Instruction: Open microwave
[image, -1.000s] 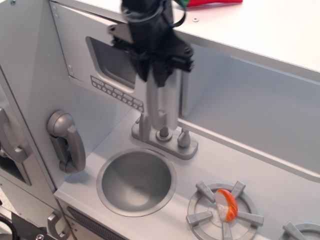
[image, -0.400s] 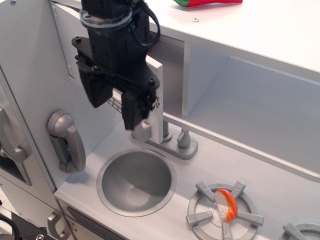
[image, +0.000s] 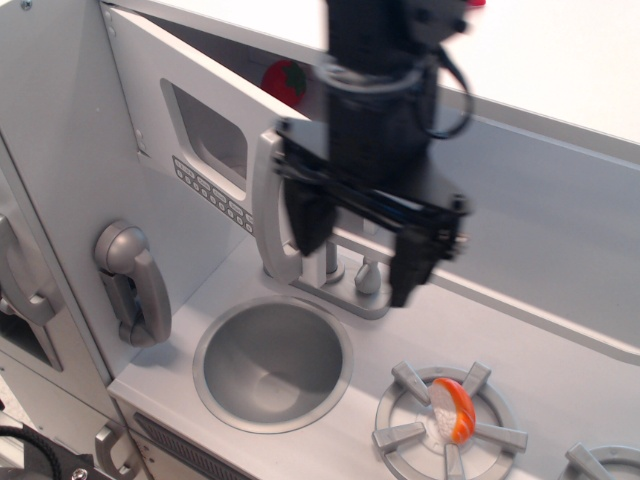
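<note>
The microwave door (image: 205, 135) is a grey panel with a dark rounded window, a row of small buttons (image: 215, 196) below it and a tall grey vertical handle (image: 268, 212). The door stands swung outward, hinged at the left. A red toy (image: 285, 78) shows inside the cavity behind it. My black gripper (image: 360, 245) hangs just right of the handle, above the faucet, with its two fingers (image: 306, 215) spread wide and nothing between them. The left finger is close beside the handle; I cannot tell whether it touches.
A grey faucet (image: 340, 280) stands behind the round sink (image: 272, 362). A grey telephone handset (image: 135, 285) hangs on the left wall. A burner (image: 448, 420) at the front right carries an orange and white toy (image: 452, 408).
The microwave door has swung further open toward the front. My gripper has moved from the left of the handle to its right, and its fingers now stand wide apart.
</note>
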